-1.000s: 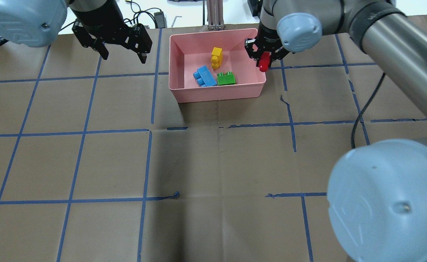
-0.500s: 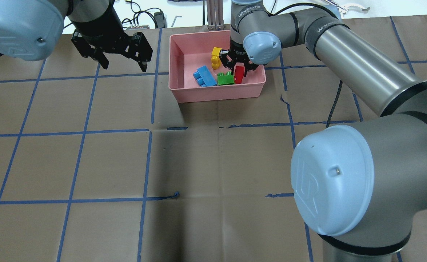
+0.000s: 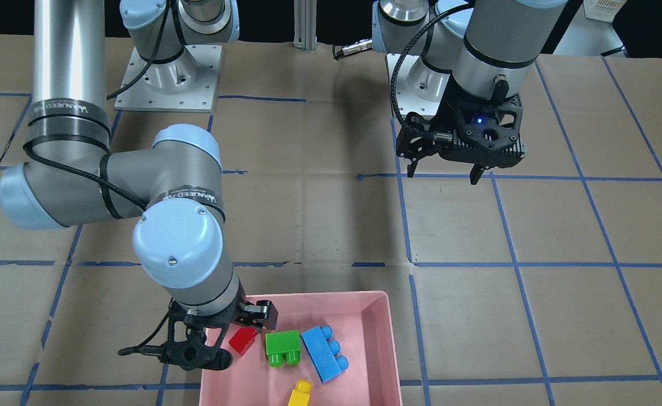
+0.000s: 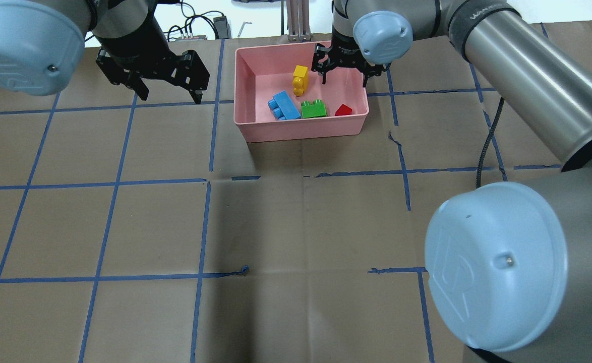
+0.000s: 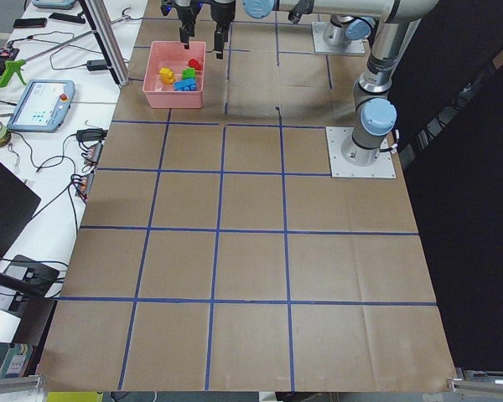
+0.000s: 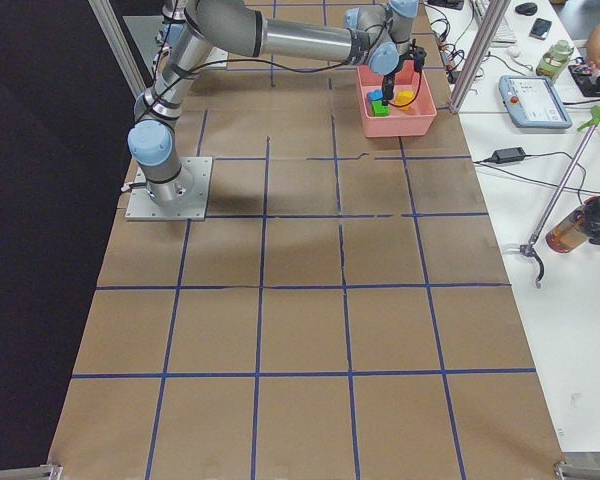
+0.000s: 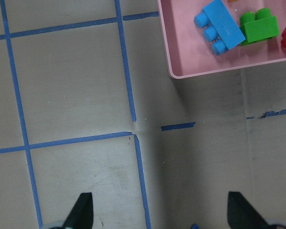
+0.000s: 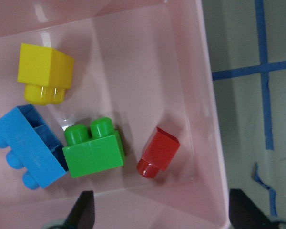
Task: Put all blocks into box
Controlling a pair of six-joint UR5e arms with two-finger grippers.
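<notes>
Pink box (image 4: 300,132) at the middle of the table's (image 4: 296,227) far edge, all four blocks inside.
Red block (image 4: 344,110) lies on its side by the box's right wall, near the green block (image 4: 313,109); the blue block (image 4: 284,106) lies just beside the green one's other side, and the yellow block (image 4: 300,79) sits apart toward the far wall. An aluminium post (image 4: 298,20) stands just behind the box. The right gripper (image 4: 345,78) hangs over the box's far right part, jaws wide apart and empty; the left gripper (image 4: 170,97), likewise spread and empty, hovers over the table left of the box.
</notes>
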